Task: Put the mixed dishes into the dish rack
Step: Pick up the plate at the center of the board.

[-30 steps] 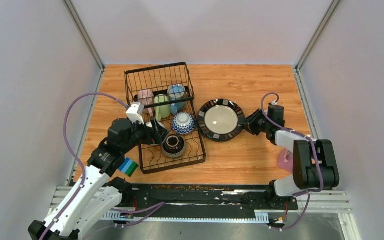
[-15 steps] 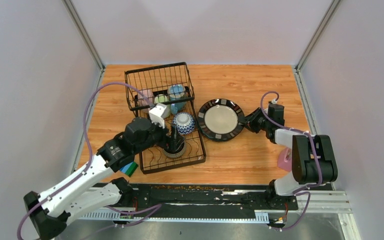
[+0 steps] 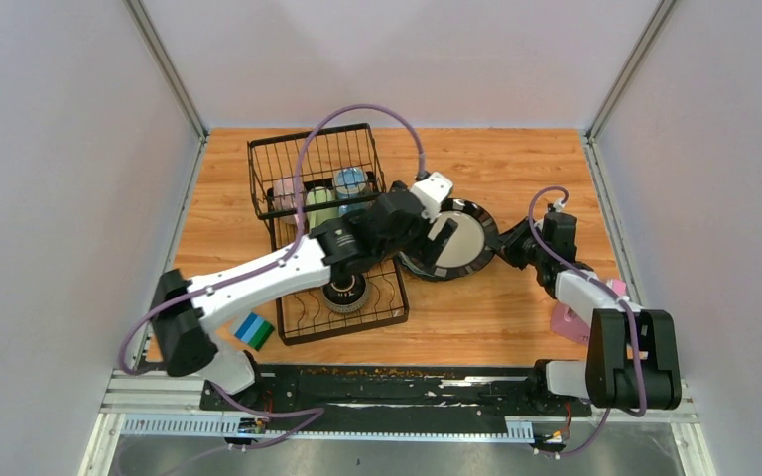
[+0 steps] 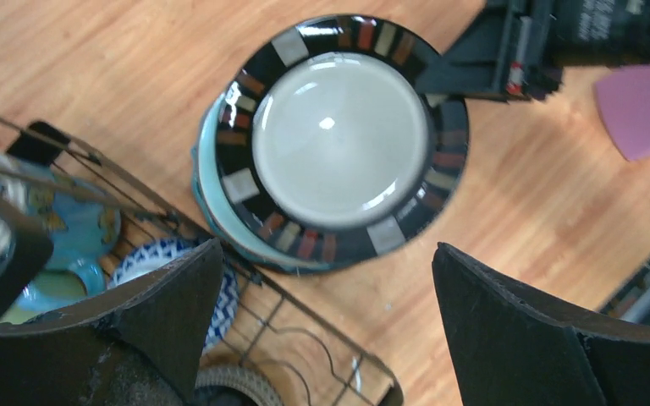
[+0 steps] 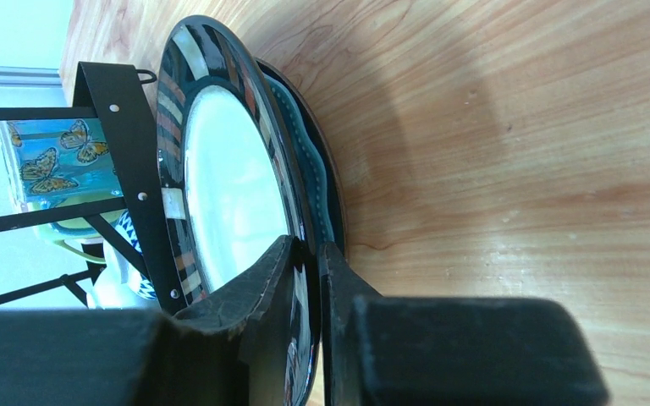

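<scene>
Plates are the business of this step. The right gripper (image 5: 309,254) has its two dark, rough-faced fingers pinched on the glossy rim of the black-rimmed plate (image 4: 338,135), at the edge farthest from the dish rack (image 3: 288,159). The left gripper (image 4: 326,254) hangs above the same plate, its jaws wide apart and touching nothing.

That plate is round and shallow, with a cream glazed well and a black band set with coloured rectangles. It lies on a teal plate (image 4: 207,194) with a wavy edge, with a dark plate under that, and the stack rests on the wood-grain table (image 3: 516,159) just beside the rack's low tray. I cannot tell whether the gripped rim has left the teal plate.

By my reading the top plate is being picked up. Next it must be raised, turned on edge and fed into a slot of the tray. Glazed ceramic held by a thin rim may pivot or slip, so the open left gripper could well steady the opposite edge.

The rack is thin black wire. Its tall basket holds a butterfly mug (image 5: 46,165), and a dark bowl (image 3: 344,293) sits in the tray.
</scene>
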